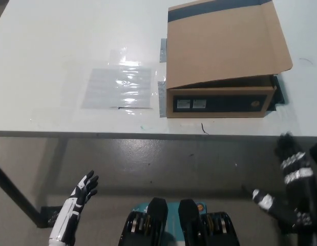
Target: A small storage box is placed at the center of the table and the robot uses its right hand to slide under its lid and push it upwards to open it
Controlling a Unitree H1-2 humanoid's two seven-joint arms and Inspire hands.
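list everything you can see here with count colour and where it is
table: one, white, fills the upper part of the view
box: one, brown cardboard with a dark front panel, on the table right of centre, near the front edge
lid: one, brown, resting on the box, front edge raised a little on the right
plastic sheet: one, clear, taped flat on the table left of the box
tape: a few grey strips, on the table at the box's left side
floor: grey, below the table edge
left hand: one, white, lower left below the table edge, fingers apart, holding nothing
right hand: one, black, lower right below the table edge, not touching the box
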